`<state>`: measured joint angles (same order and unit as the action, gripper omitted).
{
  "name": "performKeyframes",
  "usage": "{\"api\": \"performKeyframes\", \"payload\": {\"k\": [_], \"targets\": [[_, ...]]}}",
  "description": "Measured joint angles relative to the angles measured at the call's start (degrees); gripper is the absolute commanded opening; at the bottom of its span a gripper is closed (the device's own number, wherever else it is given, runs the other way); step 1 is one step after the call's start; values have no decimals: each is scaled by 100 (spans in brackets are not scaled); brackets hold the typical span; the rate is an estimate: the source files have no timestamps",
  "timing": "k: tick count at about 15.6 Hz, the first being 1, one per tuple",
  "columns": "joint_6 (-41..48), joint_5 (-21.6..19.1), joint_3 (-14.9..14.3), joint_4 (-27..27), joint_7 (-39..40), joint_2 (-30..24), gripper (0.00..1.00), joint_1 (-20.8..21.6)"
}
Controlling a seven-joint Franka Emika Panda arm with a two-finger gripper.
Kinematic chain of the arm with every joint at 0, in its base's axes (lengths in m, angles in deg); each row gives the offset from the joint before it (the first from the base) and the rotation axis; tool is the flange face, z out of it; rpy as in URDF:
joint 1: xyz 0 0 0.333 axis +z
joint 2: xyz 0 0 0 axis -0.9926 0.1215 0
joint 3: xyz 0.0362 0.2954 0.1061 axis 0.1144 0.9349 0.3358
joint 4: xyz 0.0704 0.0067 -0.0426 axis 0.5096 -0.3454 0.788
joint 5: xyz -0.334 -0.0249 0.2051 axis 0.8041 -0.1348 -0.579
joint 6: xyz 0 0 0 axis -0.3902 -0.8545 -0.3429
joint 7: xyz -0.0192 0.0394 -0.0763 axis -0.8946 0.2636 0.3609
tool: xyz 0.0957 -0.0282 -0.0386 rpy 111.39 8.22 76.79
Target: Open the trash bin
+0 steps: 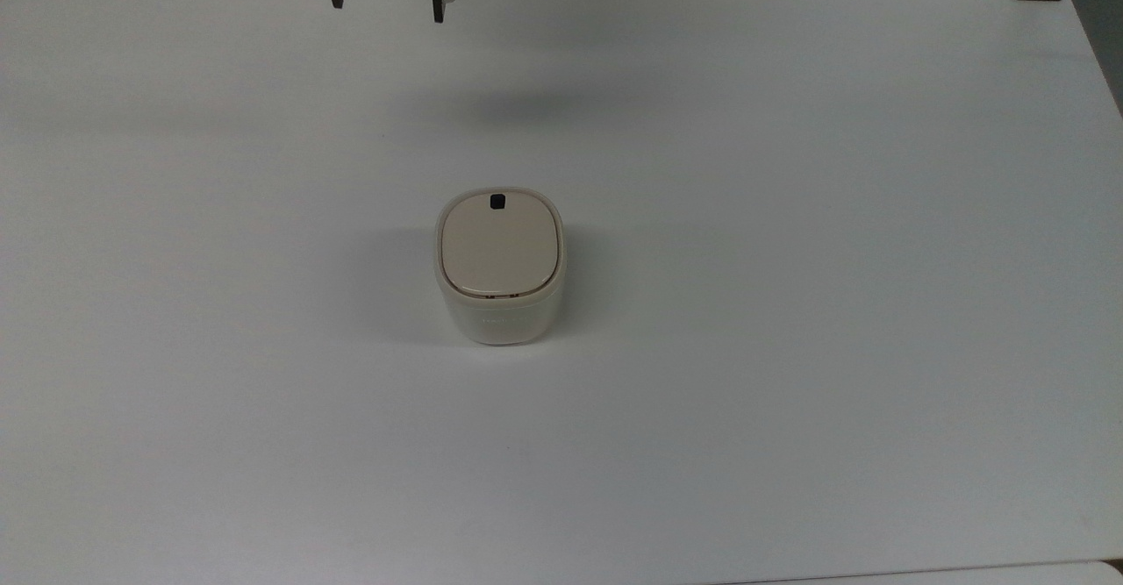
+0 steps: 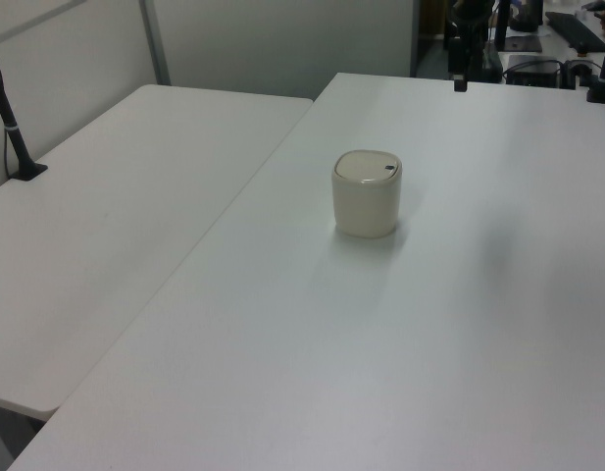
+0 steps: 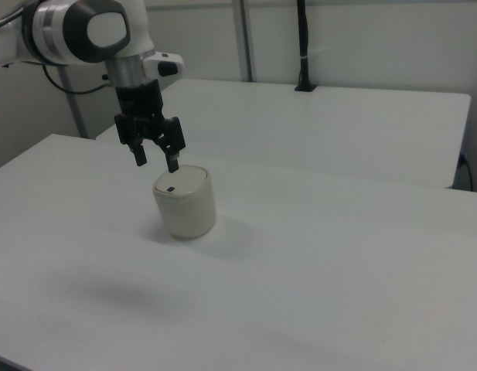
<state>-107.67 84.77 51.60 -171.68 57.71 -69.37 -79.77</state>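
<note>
Trash bin [image 1: 500, 269] stands upright near the middle of the white table [image 1: 790, 304]. Body cream-white, rounded-square. Lid [image 1: 498, 243] flat, beige, seated flush; a dark seam runs around its edge. Small black square button [image 1: 497, 202] sits on the lid at the edge toward the top view's top. In the left view the bin [image 2: 366, 193] shows the button on the lid's right side; in the right view the bin [image 3: 185, 202] shows it on the near-left part of the lid.

My gripper [image 1: 386, 2] hangs above the table's far edge in the top view, well apart from the bin and left of the bin's centre line as the top view shows it. My jaws stand wide, both fingers pointing down, nothing between them. In the right view my gripper [image 3: 155, 157] appears above and to the left of the bin, fingertips clear of the lid; no contact. My white arm [image 3: 91, 31] enters from the right view's upper left.

A soft shadow [image 1: 526, 107] lies on the table between my gripper and the bin in the top view.

A second white table [image 2: 116, 216] adjoins on the left view's left, carrying a black clamp post [image 2: 13, 128] at its far-left edge. A similar black post [image 3: 302, 46] stands on the rear table in the right view.
</note>
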Motion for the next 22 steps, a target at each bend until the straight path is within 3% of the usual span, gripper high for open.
{"api": "performKeyframes", "payload": {"k": [1,6,13,22], "targets": [[-5,-12,3,3,153,26,0,7],[-523,-665,23,176,663,431,0,58],[-1576,-692,96,229,667,1183,0,235],[-2006,-683,98,493,560,1913,0,492]]}}
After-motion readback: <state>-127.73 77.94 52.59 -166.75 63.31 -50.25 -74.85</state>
